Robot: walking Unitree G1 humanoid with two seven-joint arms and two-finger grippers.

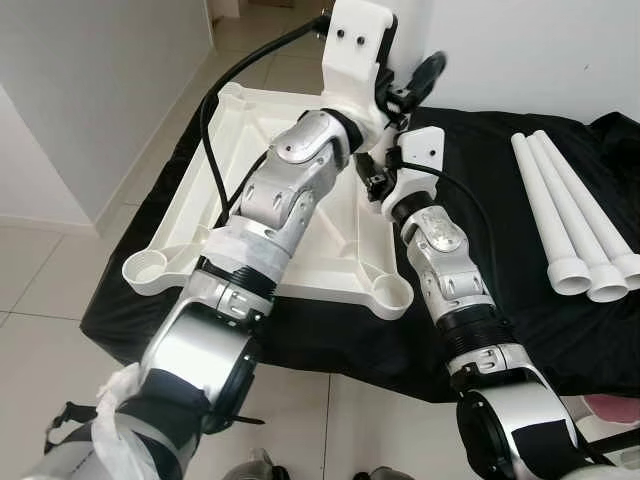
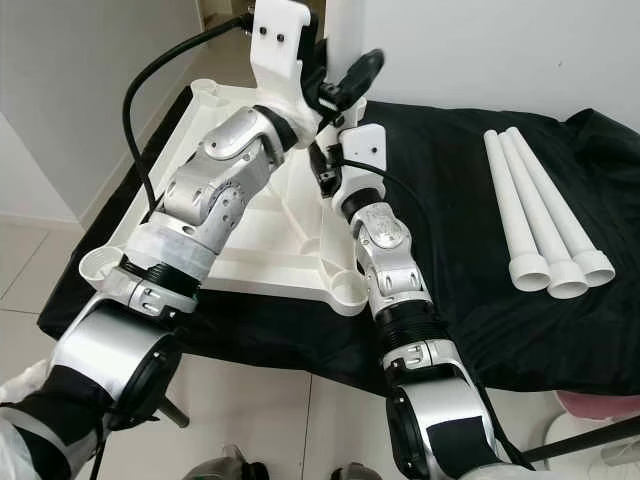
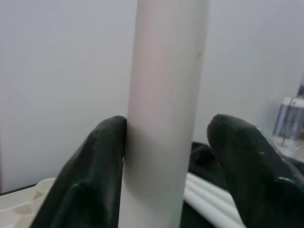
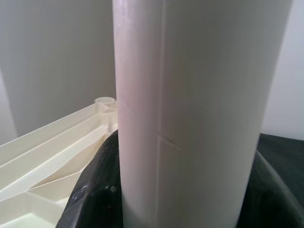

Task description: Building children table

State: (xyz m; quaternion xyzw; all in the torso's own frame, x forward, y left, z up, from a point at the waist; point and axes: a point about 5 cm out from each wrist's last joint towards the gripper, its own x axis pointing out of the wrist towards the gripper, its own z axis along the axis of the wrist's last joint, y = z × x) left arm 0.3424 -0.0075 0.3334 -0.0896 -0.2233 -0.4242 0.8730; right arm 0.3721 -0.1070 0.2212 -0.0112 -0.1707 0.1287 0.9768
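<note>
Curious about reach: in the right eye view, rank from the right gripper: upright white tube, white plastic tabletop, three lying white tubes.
1. Upright white tube, in the right gripper.
2. White plastic tabletop, just below.
3. Three lying tubes, far right.

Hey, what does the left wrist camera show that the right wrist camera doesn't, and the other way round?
Left wrist view: the left pincer open around the table leg, one finger touching it and the other apart, with spare legs lying behind. Right wrist view: the right pincer shut on the leg, plus the ribbed underside of the tabletop and a corner socket. Both: the upright white leg before a pale wall.
</note>
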